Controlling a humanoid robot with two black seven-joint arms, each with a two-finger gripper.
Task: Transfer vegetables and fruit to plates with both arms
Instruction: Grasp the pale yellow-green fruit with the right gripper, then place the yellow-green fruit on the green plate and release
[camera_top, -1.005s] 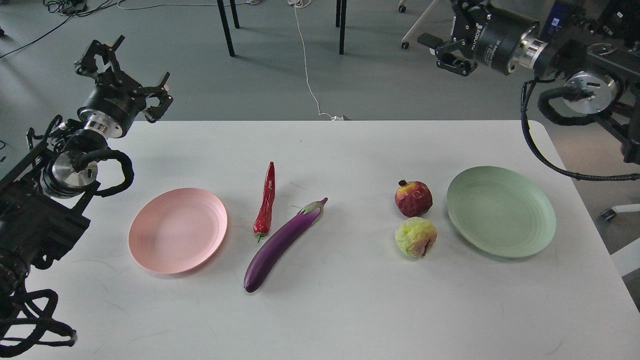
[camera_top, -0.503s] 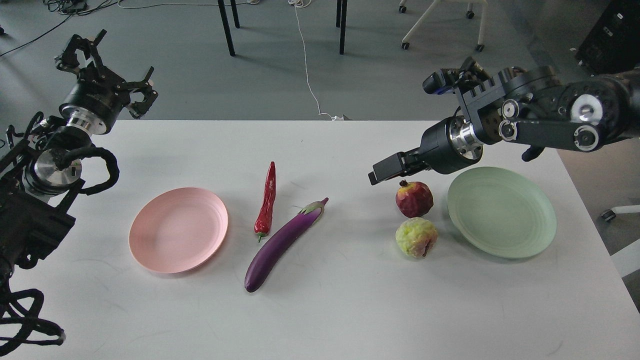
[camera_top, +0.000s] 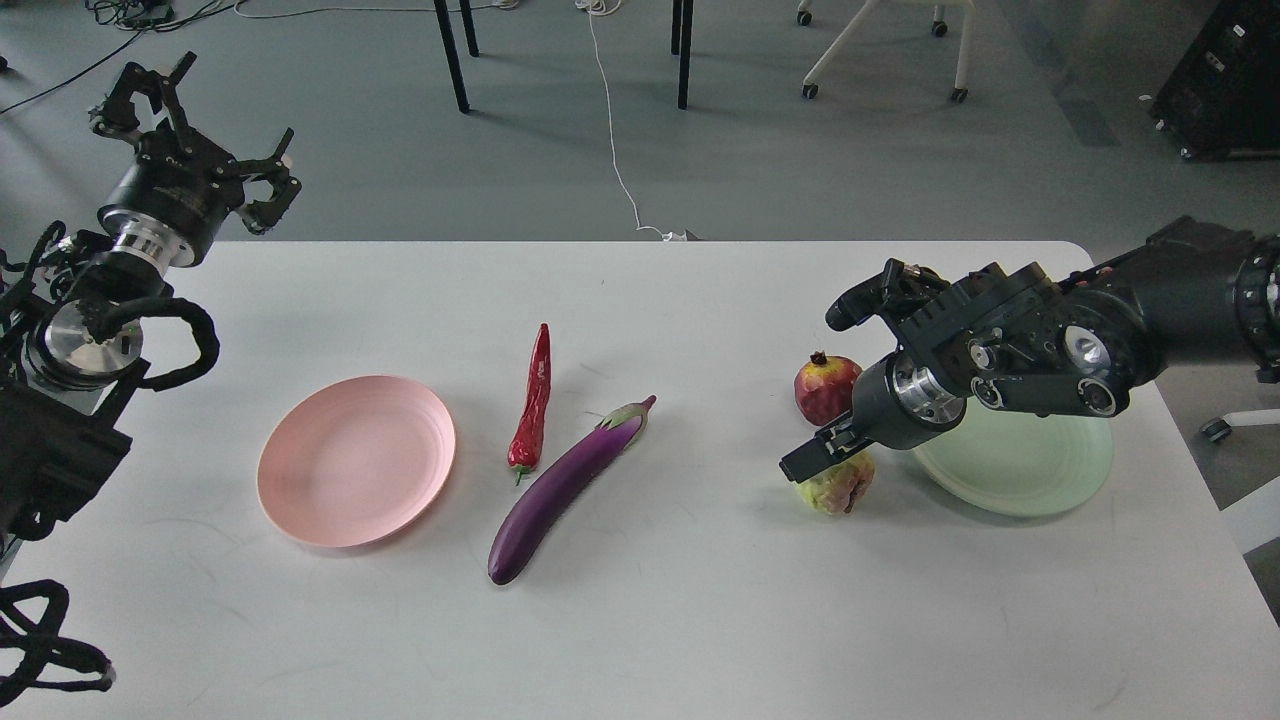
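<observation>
Bumpy yellow-green fruit (camera_top: 838, 487) under R end effector (camera_top: 822, 458), grip unclear, L end effector (camera_top: 190, 120) splayed open

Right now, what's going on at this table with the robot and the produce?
A two-armed robot is sorting produce onto plates, and nothing has been plated yet. Its right gripper is down over the yellow-green fruit, beside the pomegranate and the green plate; whether it grips the fruit can't be told. The left gripper is raised off the table's far left corner, open and empty. The eggplant and red chili lie mid-table, right of the empty pink plate.
</observation>
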